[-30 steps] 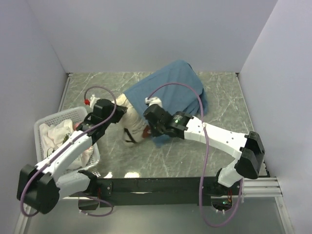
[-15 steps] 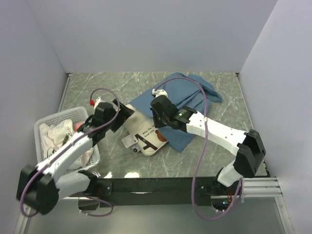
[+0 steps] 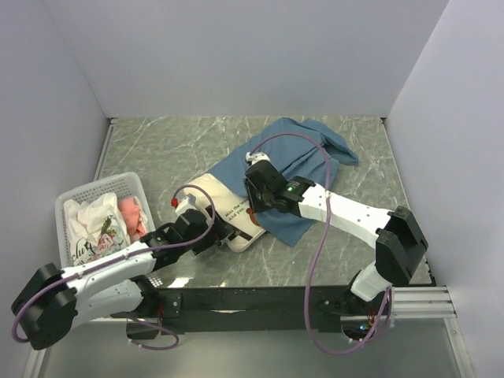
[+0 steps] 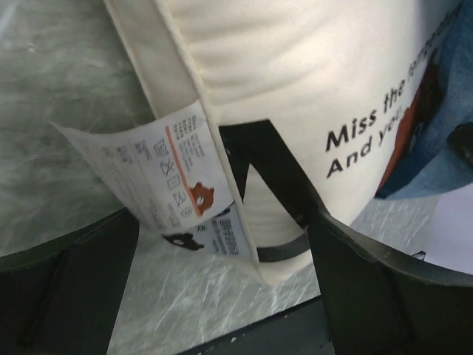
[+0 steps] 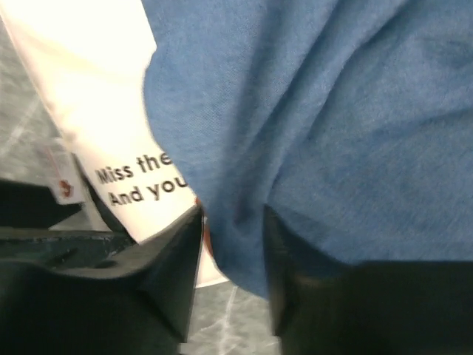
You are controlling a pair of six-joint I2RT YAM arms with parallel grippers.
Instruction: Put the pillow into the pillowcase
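From above, one pillow (image 3: 214, 197) is seen partly covered by one pillowcase (image 3: 303, 157); one basket (image 3: 61, 206) is filled with cloths (image 3: 98, 224). Left wrist: the left gripper (image 4: 222, 222) is spread around the pillow's tag (image 4: 185, 170). Right wrist: the right gripper (image 5: 230, 222) is parted around pillowcase cloth.

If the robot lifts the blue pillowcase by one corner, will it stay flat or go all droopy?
Probably droopy: the pillowcase lies in soft folds and wrinkles over the pillow. It looks thin, so likely light to lift. It is only partly over the pillow, so a tug might slide it off.
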